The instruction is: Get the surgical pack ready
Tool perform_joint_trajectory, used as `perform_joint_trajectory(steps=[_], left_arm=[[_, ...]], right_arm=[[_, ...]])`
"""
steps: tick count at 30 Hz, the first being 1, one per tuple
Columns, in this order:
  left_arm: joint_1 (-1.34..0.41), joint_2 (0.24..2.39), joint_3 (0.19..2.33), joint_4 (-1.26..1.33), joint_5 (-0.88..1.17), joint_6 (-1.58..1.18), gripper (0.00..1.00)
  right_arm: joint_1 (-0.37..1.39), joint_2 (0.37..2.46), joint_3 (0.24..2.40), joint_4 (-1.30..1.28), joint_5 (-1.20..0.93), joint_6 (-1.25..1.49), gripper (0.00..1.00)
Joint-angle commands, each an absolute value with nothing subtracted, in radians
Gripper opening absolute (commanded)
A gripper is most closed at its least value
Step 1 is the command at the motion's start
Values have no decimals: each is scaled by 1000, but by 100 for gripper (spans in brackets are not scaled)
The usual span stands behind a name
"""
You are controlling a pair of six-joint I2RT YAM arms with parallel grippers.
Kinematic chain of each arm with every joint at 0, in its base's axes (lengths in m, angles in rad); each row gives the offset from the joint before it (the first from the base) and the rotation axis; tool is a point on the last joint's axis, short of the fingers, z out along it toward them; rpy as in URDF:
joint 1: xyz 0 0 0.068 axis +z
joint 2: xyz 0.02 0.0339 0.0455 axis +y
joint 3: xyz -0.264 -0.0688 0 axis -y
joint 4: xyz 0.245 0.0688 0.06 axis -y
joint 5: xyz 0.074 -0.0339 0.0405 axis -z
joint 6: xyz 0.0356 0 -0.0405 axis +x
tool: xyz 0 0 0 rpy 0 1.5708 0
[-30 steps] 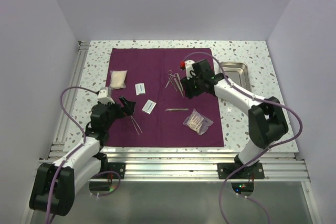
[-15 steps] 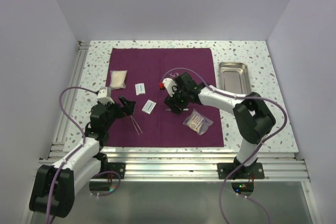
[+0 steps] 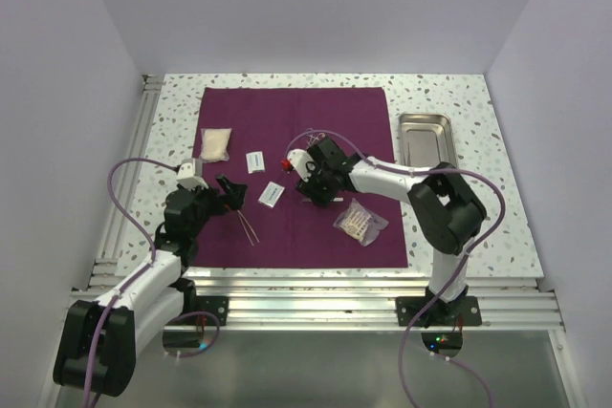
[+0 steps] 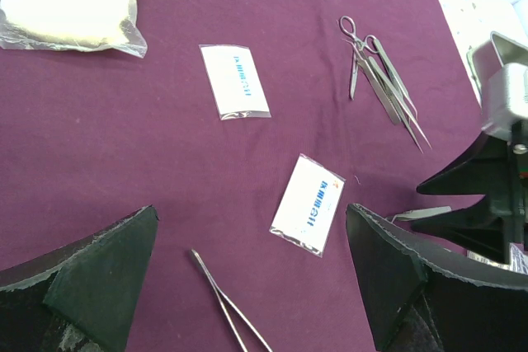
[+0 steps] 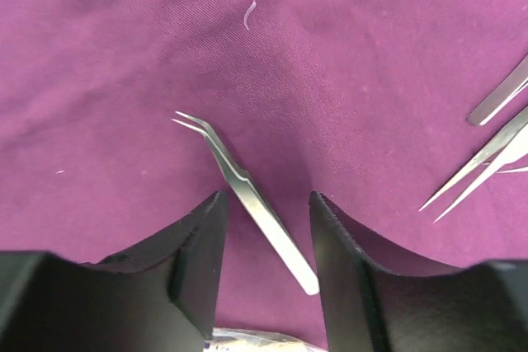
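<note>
Top view, surgical pack [image 3: 296,241]: plum drape spread flat on the table, with instruments and packets lying on it. We log no shift in it over the last second.
Top view, right gripper [image 3: 312,190]: a second ago it hung over the back right of the drape, near the steel tray [image 3: 426,140]. We now find it low over the drape's middle.
Top view, left gripper [image 3: 229,194]: same place as before, over the drape's left part.
Left wrist view, left gripper [image 4: 252,232]: jaws spread wide, holding nothing. A labelled packet [image 4: 308,203] lies just ahead, and straight tweezers [image 4: 227,302] lie near the lower edge.
Left wrist view, scissors and forceps [image 4: 384,84]: lying together on the cloth, with no arm over them now.
Right wrist view, right gripper [image 5: 268,199]: jaws apart, one on each side of the curved tweezers [image 5: 247,191], which lie flat on the cloth. We see no contact.
Meaning for the task: we judge that the right arm has moved on to the curved tweezers and is lined up to pick them. The drape is not yet folded.
</note>
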State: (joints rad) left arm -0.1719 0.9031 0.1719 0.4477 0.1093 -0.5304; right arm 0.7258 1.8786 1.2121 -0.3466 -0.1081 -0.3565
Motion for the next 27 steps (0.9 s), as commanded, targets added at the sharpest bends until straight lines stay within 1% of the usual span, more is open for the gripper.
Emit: perform_joint_trajectory(steps=[1,8,9,11,12,15,16,19,23,24,27], left_arm=[[-178,894,196,469,124,-509,100],[-178,902,196,474,124,-509,100],[-178,900,196,474,123,-509,100],[-178,900,196,474,123,-508,100],[-176,902,196,474,123,-508,100],[-178,902,196,472,121,-508,100],[-178,899,196,472,121,-508,100],[-178,897,196,472,121,-508,100],[-178,899,196,472,120,-508,100],[-178,899,196,472,123,-508,100],[-178,902,196,476,123,-509,100]], right_arm=[[726,1901,1256,-342,-75,-365,47],[726,1925,1262,-357,-75,-364,34],[726,1925,1261,-359,-74,-364,27],[726,1928,1262,-360,-72,-362,19],[726,1924,1262,-359,-71,-361,12],[724,1882,1249,-336,-74,-338,4],[723,1867,1244,-327,-55,-313,0],[692,1788,1233,-299,-41,-249,0],[582,1698,1250,-291,-87,-158,0],[527,1683,1258,-291,-84,-138,0],[431,1646,1285,-302,-6,-80,0]])
